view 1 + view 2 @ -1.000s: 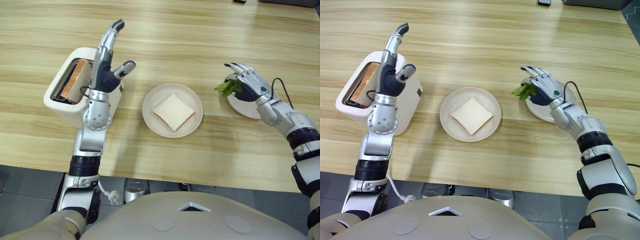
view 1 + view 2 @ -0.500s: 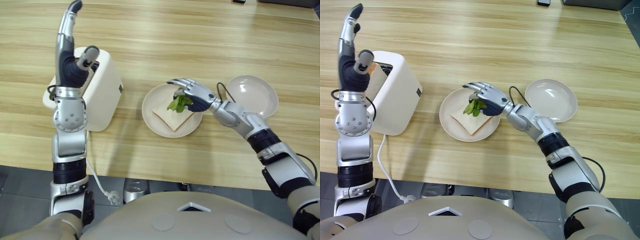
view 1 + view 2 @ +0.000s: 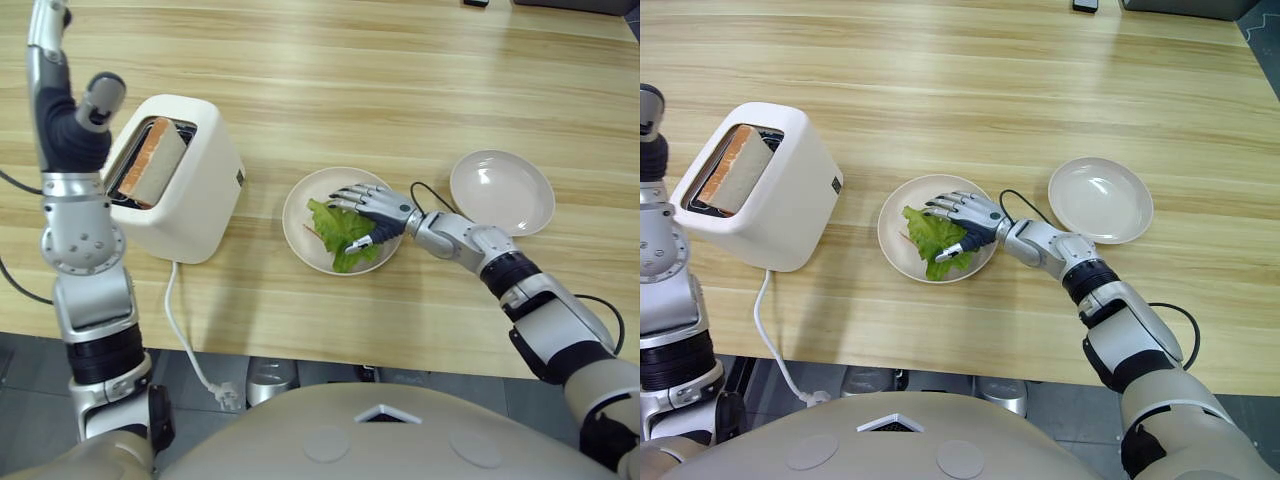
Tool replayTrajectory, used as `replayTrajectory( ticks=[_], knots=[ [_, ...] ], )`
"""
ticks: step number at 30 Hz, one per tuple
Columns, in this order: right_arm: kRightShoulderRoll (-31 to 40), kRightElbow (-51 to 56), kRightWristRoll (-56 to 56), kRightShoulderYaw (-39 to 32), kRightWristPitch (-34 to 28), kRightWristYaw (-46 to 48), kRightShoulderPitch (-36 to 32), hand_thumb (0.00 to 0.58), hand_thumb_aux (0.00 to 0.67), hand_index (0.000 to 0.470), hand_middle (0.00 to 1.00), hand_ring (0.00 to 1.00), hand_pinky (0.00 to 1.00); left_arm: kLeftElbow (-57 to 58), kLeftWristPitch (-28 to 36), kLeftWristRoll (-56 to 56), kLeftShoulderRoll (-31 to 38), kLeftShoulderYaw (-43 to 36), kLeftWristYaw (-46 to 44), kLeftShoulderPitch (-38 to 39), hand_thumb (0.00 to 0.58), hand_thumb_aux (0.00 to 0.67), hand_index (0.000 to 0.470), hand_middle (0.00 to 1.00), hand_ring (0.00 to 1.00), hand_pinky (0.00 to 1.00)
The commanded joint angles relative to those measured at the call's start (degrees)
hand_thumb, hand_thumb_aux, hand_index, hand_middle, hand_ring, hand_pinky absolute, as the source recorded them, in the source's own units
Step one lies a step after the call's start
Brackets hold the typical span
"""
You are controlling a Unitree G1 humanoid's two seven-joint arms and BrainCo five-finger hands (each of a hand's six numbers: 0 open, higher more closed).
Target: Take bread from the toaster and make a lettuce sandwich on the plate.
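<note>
Right hand (image 3: pixel 372 210): fingers spread flat on lettuce (image 3: pixel 335 230), pressing rather than gripping, likely settling it | plate (image 3: pixel 293 215): mid-surface (image 3: pixel 400 80) | toaster (image 3: pixel 195 185): 9 o'clock, bread slice (image 3: pixel 155 165) waiting in slot | left hand (image 3: pixel 68 125): raised beside toaster, fingers apart, empty.

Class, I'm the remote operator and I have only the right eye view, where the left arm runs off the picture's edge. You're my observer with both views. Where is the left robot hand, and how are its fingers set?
Observer: The left robot hand is raised to the left of the toaster, with its fingers straight and pointing up.
Operator: Is it holding anything?
Observer: No, it holds nothing. The toast stands in the toaster's slot, apart from the hand.
</note>
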State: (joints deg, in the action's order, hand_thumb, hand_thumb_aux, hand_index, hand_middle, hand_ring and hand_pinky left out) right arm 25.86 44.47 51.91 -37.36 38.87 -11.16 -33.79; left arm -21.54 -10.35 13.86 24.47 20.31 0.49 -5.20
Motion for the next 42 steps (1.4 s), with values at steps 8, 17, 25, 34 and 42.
replayTrajectory(
  ticks=[8, 17, 25, 34, 42],
  knots=[
    [2.80, -5.46, -0.65, 2.22, -0.67, -1.53, 0.65, 0.000, 0.000, 0.000, 0.00, 0.00, 0.00, 6.29, 3.36, 15.99, 13.16, -1.97, -5.91, 8.09, 0.000, 0.000, 0.000, 0.00, 0.00, 0.00],
    [6.43, -16.22, -4.84, 9.04, -2.31, -0.47, 4.11, 0.000, 0.000, 0.000, 0.00, 0.00, 0.00, 11.74, 7.54, 23.60, 17.90, -6.84, -9.43, 12.67, 0.000, 0.000, 0.000, 0.00, 0.00, 0.00],
    [7.46, -17.71, -5.93, 11.54, -2.63, 0.03, 5.18, 0.000, 0.000, 0.000, 0.00, 0.00, 0.00, 12.30, 6.43, 22.26, 16.73, -7.44, -6.91, 11.17, 0.580, 0.670, 0.460, 0.00, 0.00, 0.00],
    [6.70, -17.43, -5.73, 11.73, -2.76, -0.19, 6.26, 0.000, 0.000, 0.000, 0.00, 0.00, 0.00, 10.08, 2.95, 17.49, 14.29, -4.53, -0.89, 5.34, 0.580, 0.670, 0.460, 1.00, 1.00, 1.00],
    [6.50, -17.10, -6.01, 12.18, -2.57, -0.55, 6.45, 0.000, 0.000, 0.000, 0.00, 0.00, 0.00, 6.97, -1.33, 12.84, 10.65, -5.90, 1.32, -2.08, 0.580, 0.670, 0.460, 1.00, 1.00, 1.00]
  ],
)
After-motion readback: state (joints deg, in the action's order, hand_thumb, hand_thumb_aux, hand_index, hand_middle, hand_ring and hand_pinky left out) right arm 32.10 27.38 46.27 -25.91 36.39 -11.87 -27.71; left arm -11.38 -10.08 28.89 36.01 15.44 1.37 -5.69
